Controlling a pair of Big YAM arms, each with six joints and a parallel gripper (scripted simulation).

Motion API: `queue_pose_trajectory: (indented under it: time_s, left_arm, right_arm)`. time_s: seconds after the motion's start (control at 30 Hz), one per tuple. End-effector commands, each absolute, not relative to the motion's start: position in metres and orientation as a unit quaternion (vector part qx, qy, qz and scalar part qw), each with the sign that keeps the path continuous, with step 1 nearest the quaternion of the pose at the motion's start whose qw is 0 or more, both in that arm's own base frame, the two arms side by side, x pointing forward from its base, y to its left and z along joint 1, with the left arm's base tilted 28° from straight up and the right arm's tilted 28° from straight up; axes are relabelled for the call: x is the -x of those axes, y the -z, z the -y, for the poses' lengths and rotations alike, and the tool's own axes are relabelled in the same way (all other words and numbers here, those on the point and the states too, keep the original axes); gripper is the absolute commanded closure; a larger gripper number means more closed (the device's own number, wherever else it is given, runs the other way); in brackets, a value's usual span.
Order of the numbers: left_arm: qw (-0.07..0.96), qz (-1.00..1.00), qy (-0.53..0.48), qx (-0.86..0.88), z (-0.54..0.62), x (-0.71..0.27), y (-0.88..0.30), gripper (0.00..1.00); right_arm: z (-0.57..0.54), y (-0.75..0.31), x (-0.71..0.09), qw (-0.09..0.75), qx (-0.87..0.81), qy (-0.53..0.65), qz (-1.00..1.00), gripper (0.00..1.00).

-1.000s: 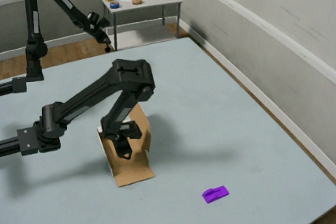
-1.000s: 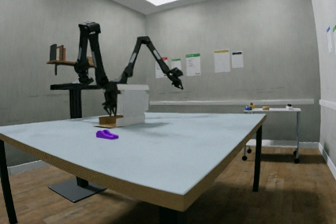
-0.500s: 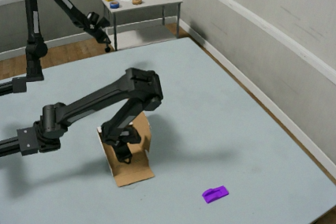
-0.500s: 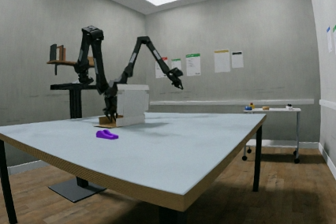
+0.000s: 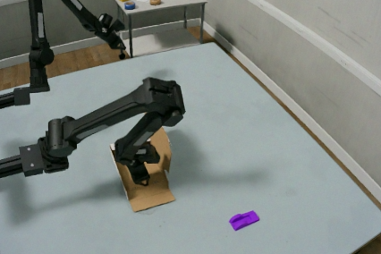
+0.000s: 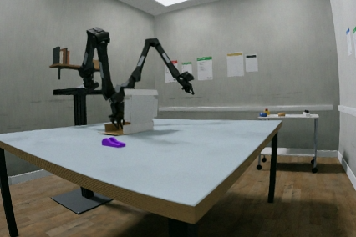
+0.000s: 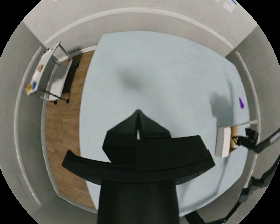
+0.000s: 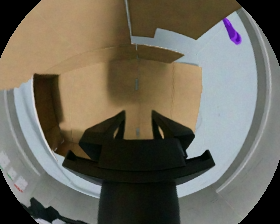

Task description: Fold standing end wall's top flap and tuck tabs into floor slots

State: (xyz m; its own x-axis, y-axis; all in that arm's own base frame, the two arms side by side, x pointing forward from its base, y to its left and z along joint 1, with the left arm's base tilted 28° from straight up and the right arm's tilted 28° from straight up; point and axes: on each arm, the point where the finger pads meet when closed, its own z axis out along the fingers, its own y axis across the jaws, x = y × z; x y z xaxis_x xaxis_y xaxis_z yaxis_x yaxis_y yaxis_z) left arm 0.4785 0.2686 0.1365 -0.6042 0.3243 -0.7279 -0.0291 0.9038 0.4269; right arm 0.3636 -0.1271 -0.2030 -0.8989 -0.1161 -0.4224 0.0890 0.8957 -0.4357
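Note:
The cardboard box [image 5: 154, 196] [image 6: 141, 113] [image 7: 223, 142], brown inside and white outside, sits on the table. In the right wrist view its brown floor [image 8: 91, 92] shows small slots [image 8: 136, 84] along a crease. A tall panel [image 8: 66, 35] with a notched flap [image 8: 176, 20] rises at the top of that view, and a low wall [image 8: 45, 102] stands at the left. My right gripper [image 5: 142, 183] [image 6: 117, 126] [image 8: 138, 113] is partly open and empty, over the box floor. My left gripper [image 5: 122, 55] [image 6: 192, 93] [image 7: 138, 112] is shut and empty, raised away from the box. The arm hides part of the box in the top view.
A purple object [image 5: 244, 220] [image 6: 113, 142] [image 7: 241, 103] [image 8: 232, 32] lies on the table [image 5: 286, 191], apart from the box. A small side table [image 5: 167, 5] [image 6: 292, 116] with tape rolls stands beyond the table's edge.

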Motion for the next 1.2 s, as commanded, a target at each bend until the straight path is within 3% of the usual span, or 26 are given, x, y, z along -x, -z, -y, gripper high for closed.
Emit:
queue_pose_trajectory:
  time_s: [0.0,1.17]
  left_arm:
    - [0.443,-0.868,-0.206,-0.088,-0.2681,-0.4822,-0.1444,1.00]
    - [0.443,-0.868,-0.206,-0.088,-0.2681,-0.4822,-0.1444,1.00]
  right_arm:
    - [0.1300,0.2071,-0.3631,0.226,0.010,0.230,-0.947,0.57]
    - [0.1345,0.2162,-0.3643,0.226,0.010,0.230,-0.947,0.57]
